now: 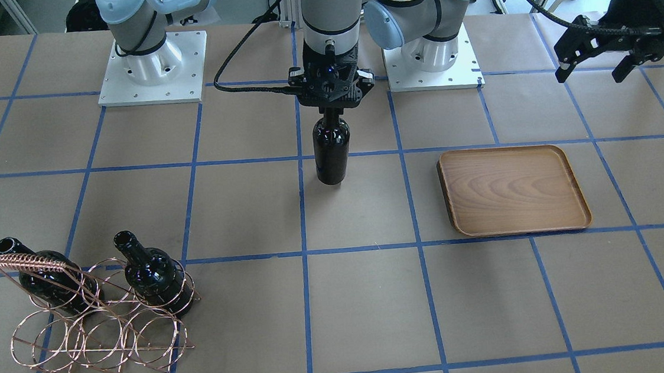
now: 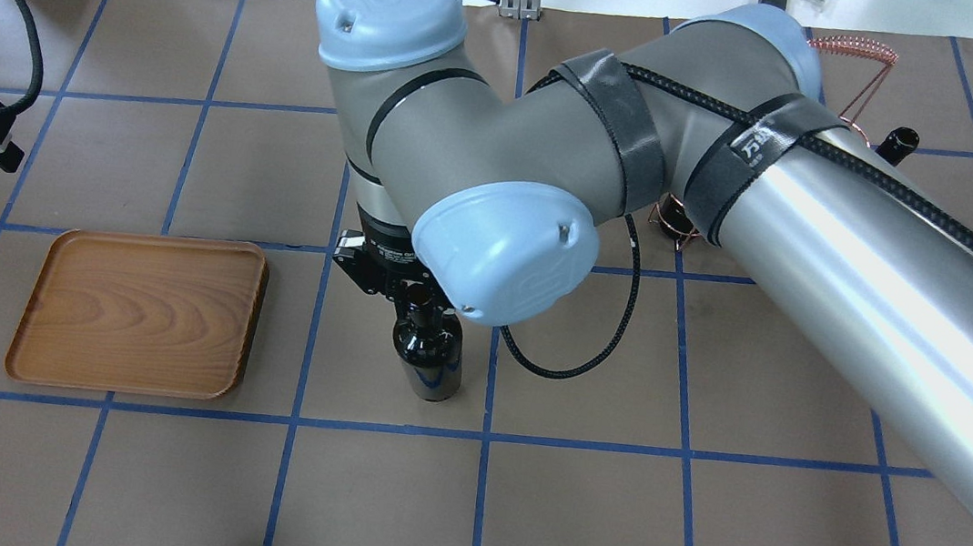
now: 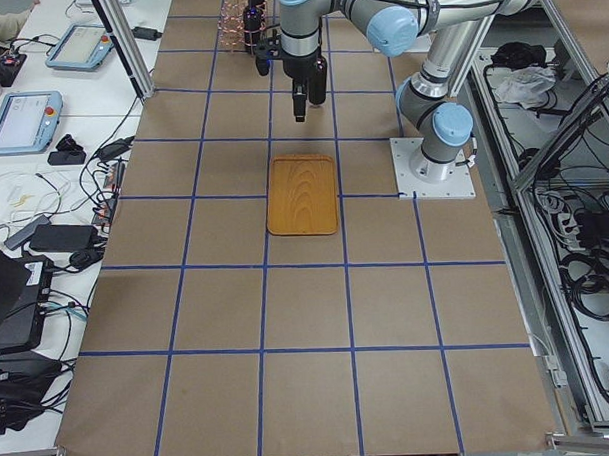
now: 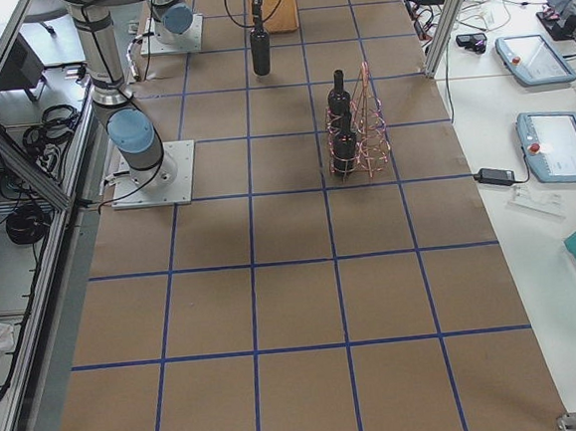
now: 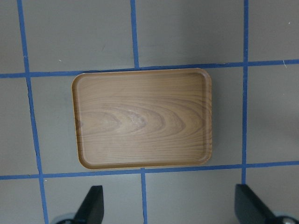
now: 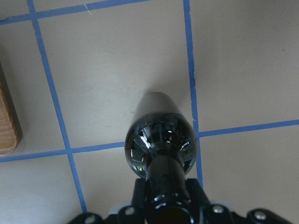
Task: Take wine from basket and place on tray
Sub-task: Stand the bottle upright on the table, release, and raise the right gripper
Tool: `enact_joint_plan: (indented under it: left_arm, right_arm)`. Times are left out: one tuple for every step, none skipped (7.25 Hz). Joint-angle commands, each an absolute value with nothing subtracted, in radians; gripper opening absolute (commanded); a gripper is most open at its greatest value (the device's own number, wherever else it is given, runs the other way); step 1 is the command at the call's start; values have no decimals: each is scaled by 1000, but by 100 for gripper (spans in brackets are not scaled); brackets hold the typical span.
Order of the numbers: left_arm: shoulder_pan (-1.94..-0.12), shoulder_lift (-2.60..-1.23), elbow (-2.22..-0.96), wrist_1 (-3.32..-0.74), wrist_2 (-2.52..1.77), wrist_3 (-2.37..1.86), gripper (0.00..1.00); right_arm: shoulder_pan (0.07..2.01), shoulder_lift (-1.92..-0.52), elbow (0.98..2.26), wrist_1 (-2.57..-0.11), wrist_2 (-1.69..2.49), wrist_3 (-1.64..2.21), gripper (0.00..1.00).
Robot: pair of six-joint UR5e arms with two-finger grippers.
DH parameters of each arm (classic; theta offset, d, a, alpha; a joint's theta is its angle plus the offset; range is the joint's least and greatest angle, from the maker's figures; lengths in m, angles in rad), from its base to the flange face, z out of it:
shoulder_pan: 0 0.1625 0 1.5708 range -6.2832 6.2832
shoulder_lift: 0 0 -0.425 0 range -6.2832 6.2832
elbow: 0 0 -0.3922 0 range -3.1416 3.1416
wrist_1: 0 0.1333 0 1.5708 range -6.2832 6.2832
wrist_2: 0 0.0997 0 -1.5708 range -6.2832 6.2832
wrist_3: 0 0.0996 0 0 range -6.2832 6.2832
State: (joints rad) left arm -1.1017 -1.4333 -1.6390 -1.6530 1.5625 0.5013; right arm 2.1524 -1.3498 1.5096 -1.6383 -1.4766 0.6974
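Note:
My right gripper (image 1: 331, 106) is shut on the neck of a near-black wine bottle (image 1: 332, 151) and holds it upright over the table's middle, right of the tray in the overhead view (image 2: 427, 353). I cannot tell whether its base touches the table. The right wrist view shows the bottle (image 6: 161, 144) from above. The wooden tray (image 1: 513, 190) lies empty. My left gripper (image 1: 590, 76) is open and empty, high above the tray (image 5: 142, 119). The copper wire basket (image 1: 100, 323) holds two more bottles (image 1: 152, 277), (image 1: 49, 280).
The table is brown paper with a blue tape grid. The two arm bases (image 1: 151, 76) stand at the robot's edge. In the overhead view my right arm (image 2: 822, 220) hides most of the basket; only its handle (image 2: 851, 49) shows.

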Motion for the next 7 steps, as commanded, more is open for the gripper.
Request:
enact_joint_plan:
  left_arm:
    - [-1101, -1434, -1640, -1654, 1557, 502, 100]
    - [-1109, -1431, -1640, -1655, 1528, 499, 100]
    - [-1111, -1431, -1641, -1657, 1508, 497, 100]
    - [-1112, -1433, -1641, -1657, 1509, 494, 100]
    - [-1115, -1433, -1641, -1657, 1508, 492, 100]
    - [-1115, -1431, -1641, -1658, 1509, 492, 100]
    - [-1118, -1428, -1643, -1666, 1506, 492, 100]
  right_arm:
    - [2161, -1347, 1516, -1670, -1457, 747, 8]
    - [2177, -1344, 1516, -1684, -1457, 779, 8]
    - [2187, -1335, 1514, -1704, -1459, 804, 9]
    - [2197, -1327, 1514, -1707, -1463, 805, 15]
    - [2201, -1322, 1514, -1707, -1466, 808, 52]
    - [2206, -1318, 1514, -1721, -1476, 808, 76]
    - [2204, -1318, 1508, -1739, -1477, 808, 99]
